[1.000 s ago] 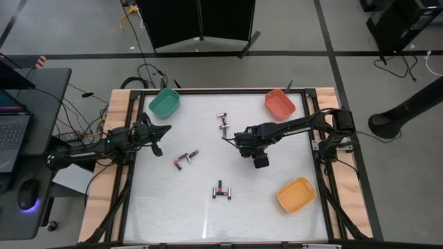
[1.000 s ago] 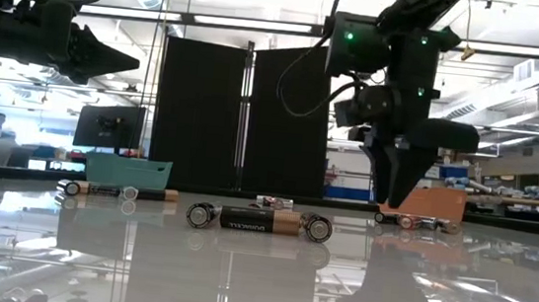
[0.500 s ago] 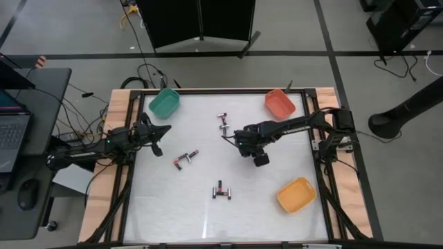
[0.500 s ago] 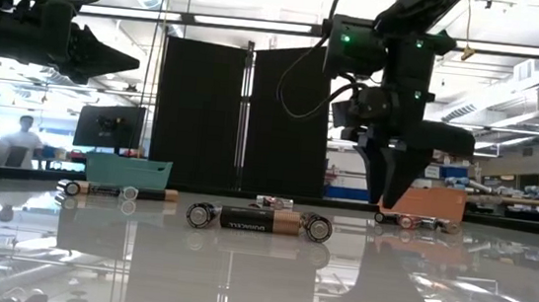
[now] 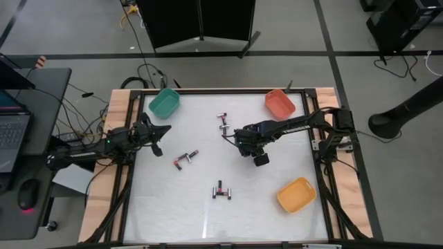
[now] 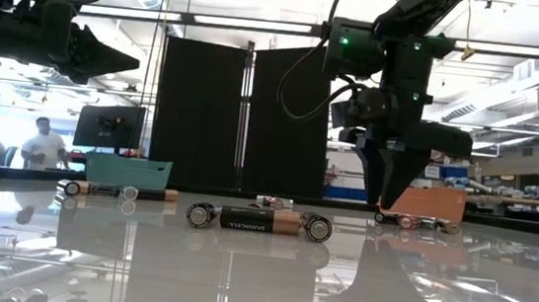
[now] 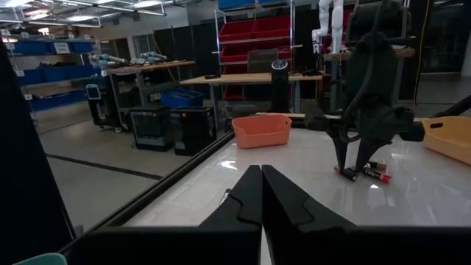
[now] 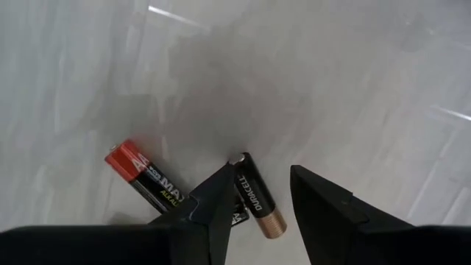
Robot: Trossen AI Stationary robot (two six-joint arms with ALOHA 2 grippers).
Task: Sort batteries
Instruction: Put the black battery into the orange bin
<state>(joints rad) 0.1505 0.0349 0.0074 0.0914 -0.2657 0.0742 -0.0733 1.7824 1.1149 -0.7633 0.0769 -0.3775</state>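
Batteries lie in small groups on the white table (image 5: 277,221): a pair (image 5: 223,127) near the far middle, one (image 5: 221,115) behind it, a group (image 5: 184,160) left of centre, and a group (image 5: 220,190) nearer the front. My right gripper (image 8: 257,202) points down, open, over the far-middle pair. A black-and-copper battery (image 8: 256,195) lies between its fingers. A red-and-black battery (image 8: 146,177) lies just outside one finger (image 8: 213,206). I cannot tell whether that finger touches either battery. My left gripper (image 5: 163,130) waits shut and level at the left edge.
A green bin (image 5: 165,104) stands at the far left, a red-orange bin (image 5: 279,104) at the far right and a yellow bin (image 5: 296,195) at the near right. Open table lies in front of the near battery group. A person (image 6: 42,144) moves in the room behind.
My right gripper has rolled a little about its own pointing line while staying over the same pair of batteries. Its fingers stand slightly further left in the low view than a second ago. The batteries have not moved.
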